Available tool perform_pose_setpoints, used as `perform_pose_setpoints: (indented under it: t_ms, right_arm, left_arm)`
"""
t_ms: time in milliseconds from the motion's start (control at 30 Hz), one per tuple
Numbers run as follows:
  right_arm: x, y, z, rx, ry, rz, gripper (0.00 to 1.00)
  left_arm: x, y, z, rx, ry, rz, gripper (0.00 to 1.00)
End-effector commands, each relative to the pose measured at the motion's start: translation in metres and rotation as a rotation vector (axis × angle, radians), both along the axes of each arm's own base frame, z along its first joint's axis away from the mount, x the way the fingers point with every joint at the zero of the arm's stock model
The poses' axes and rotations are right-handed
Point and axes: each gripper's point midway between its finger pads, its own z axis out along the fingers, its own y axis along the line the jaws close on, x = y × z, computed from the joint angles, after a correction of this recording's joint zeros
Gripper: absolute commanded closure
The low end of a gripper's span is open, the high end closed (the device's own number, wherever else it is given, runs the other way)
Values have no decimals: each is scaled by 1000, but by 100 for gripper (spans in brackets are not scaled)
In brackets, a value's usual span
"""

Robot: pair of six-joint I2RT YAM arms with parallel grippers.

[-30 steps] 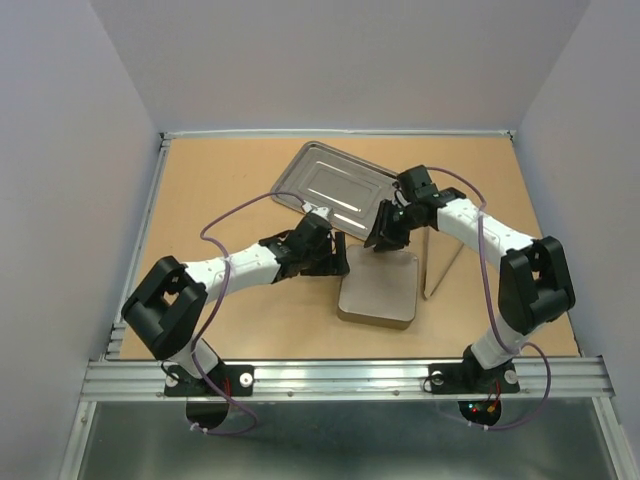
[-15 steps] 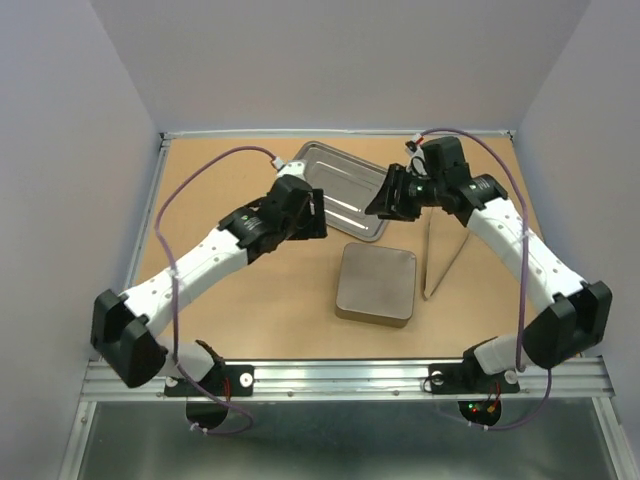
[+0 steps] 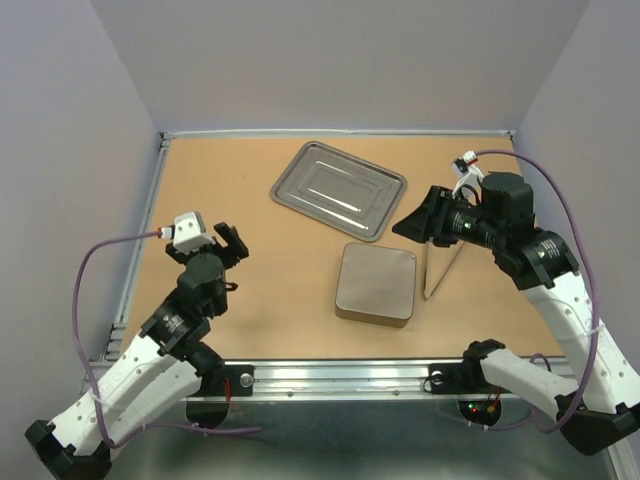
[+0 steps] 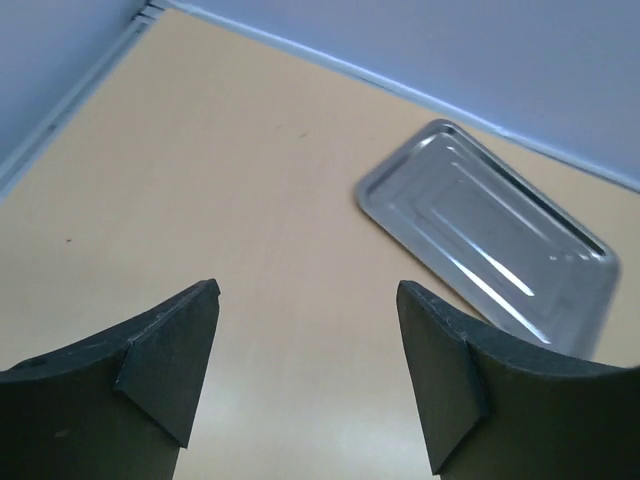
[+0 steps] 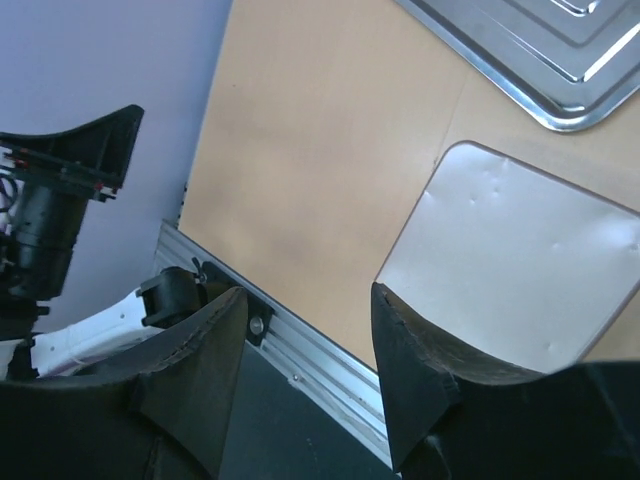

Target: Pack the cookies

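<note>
No cookies show in any view. A square grey metal box (image 3: 377, 283) sits shut at the table's centre, and its dented top (image 5: 520, 250) fills the right of the right wrist view. My left gripper (image 3: 231, 240) hangs over the left of the table with its jaws wide apart and nothing between them (image 4: 305, 290). My right gripper (image 3: 410, 224) is raised just right of the box, open and empty (image 5: 308, 292), and looks down at the table's near rail.
An empty silver tray (image 3: 340, 190) lies flat behind the box, also in the left wrist view (image 4: 490, 235) and right wrist view (image 5: 540, 50). A thin V-shaped pair of tongs lies right of the box. The aluminium rail (image 3: 340, 378) runs along the near edge.
Both arms have drawn back from the tray, the left towards the near left and the right to the right. The tray still lies flat. The right jaws have widened.
</note>
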Motion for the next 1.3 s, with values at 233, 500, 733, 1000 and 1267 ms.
perform_pose_setpoints:
  t_ms: [233,500,733,1000,1267]
  right_arm:
    - [-20,-22,-9,-32,-2,-80,30]
    - [-14,-25,-15,-62,1,-101,24]
    - [-4,-21,-30,-107,28,-74,23]
    - [7,-24,-42,-165,28,-82,23]
    - [27,-47,-46,-252,-21,-220,12]
  left_arm:
    - [-18,72,-69,60,-279,306,14]
    - [0,80,-92,124,-238,360,13]
    - [41,87,-75,113,-306,316,12]
    - [85,77,-60,190,-350,153,14]
    - [118,98,-76,255,-328,173,18]
